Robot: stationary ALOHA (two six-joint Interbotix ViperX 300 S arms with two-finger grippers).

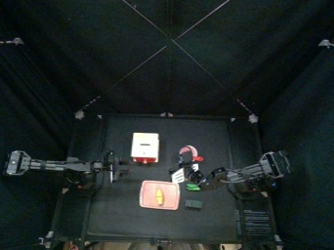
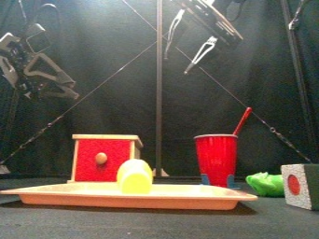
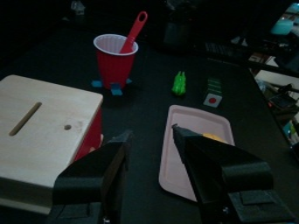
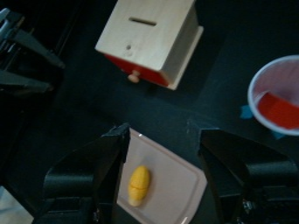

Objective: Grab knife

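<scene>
A red utensil, seemingly the knife (image 2: 241,119), stands tilted in a red cup (image 2: 215,159), its handle sticking out above the rim. It also shows in the left wrist view (image 3: 135,31) in the cup (image 3: 114,51). The cup stands at mid table in the top view (image 1: 188,153). My left gripper (image 3: 149,144) is open and empty, hanging above the table beside the wooden box (image 3: 41,131). My right gripper (image 4: 163,144) is open and empty, above the pink tray (image 4: 176,188), apart from the cup (image 4: 278,92). Both grippers hang high in the front view (image 2: 44,75) (image 2: 193,47).
A wooden box with a red front (image 2: 106,161) stands left of the cup. A pink tray (image 2: 75,195) at the front holds a yellow piece (image 2: 133,175). A green object (image 2: 264,181) and a small cube with a red dot (image 2: 299,185) lie at the right.
</scene>
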